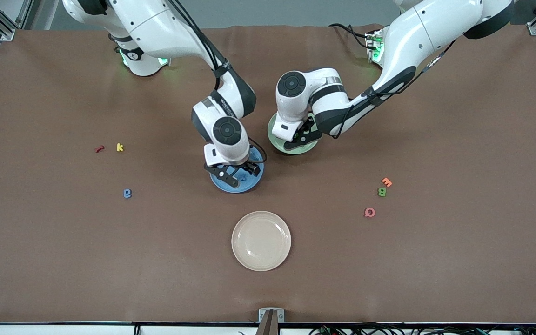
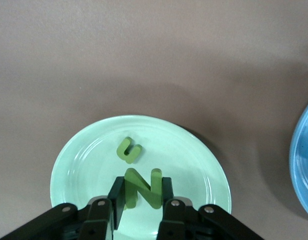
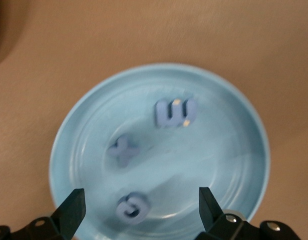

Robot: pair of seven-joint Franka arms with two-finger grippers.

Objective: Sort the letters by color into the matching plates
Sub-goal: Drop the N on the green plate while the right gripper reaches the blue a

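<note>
Plates: three. Blue letters: four. Green letters: three.

Bright, even light falls from above on the brown worktop, with small soft shadows under the arms. The right wrist view is blurry, so the blue plate looks fuzzy. The left wrist view is sharp, with a dark shadow beside the green plate.

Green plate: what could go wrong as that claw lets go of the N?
The left claw holds the green N over the green plate, close to the green U, so the N may land on the U. The right claw works nearby over the blue plate; the arms might bump.
</note>
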